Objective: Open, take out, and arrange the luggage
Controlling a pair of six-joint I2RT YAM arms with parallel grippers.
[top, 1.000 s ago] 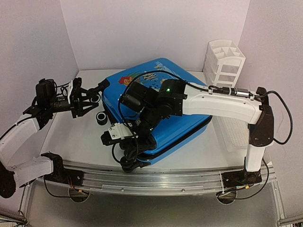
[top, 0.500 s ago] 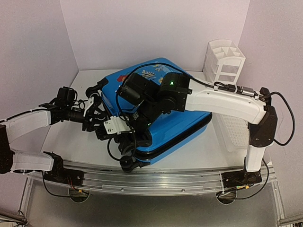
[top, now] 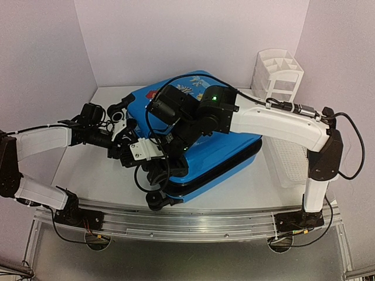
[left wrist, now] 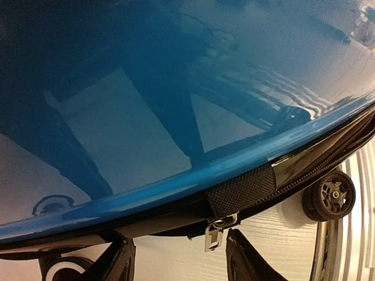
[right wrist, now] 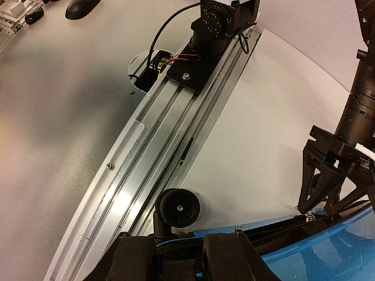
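The bright blue hard-shell suitcase [top: 217, 152] looks zipped shut on the white worktop [top: 94, 170], with nothing taken out. The left hand [left wrist: 179, 260] straddles the small metal zipper pull [left wrist: 213, 233], fingers apart. Whether the right hand [right wrist: 181, 257] grips the rim, I cannot tell.

My right arm [top: 275, 126] and left arm [top: 41, 140] wear smooth white shells over black joints, with thin black cables [top: 355, 153] running along them and a small green light [top: 214, 98] glowing on the right arm's black wrist block. My left gripper [left wrist: 179, 240] ends in thin, angular black fingers [left wrist: 120, 263]. My right gripper [right wrist: 199, 243] has broad black ones with a dull, padded look.
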